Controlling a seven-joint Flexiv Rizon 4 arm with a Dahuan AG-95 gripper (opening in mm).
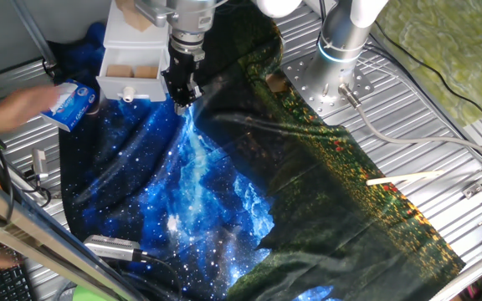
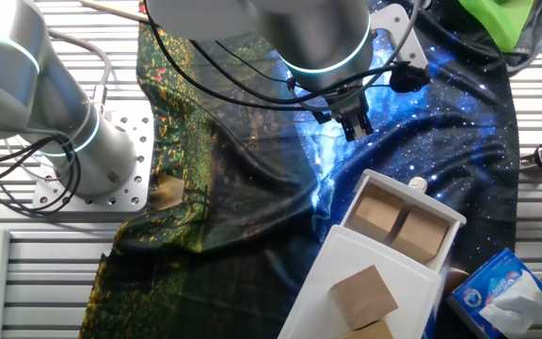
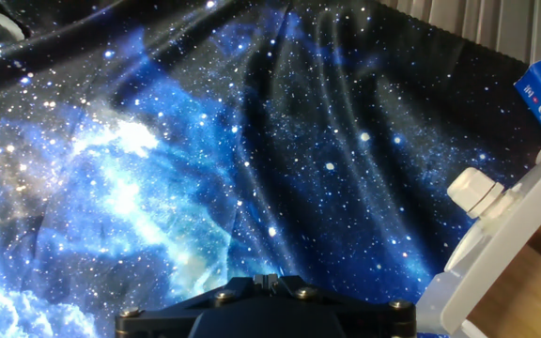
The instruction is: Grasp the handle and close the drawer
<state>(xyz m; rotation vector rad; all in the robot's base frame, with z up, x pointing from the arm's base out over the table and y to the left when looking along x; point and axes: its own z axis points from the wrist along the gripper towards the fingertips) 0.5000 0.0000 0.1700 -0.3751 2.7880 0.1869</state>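
Nearest our hand camera sits the dark base of our gripper (image 3: 266, 305); the jaws are closed. It hangs above the starry blue cloth (image 1: 191, 209), just beside the drawer (image 2: 398, 226) and touching nothing. We see the drawer pulled out of its white box (image 2: 346, 301), a white tray with 2 tan blocks in it. On its front juts the handle (image 3: 475, 192), a small round white knob. Beyond the drawer from our gripper lies a blue tissue packet (image 1: 69, 104).
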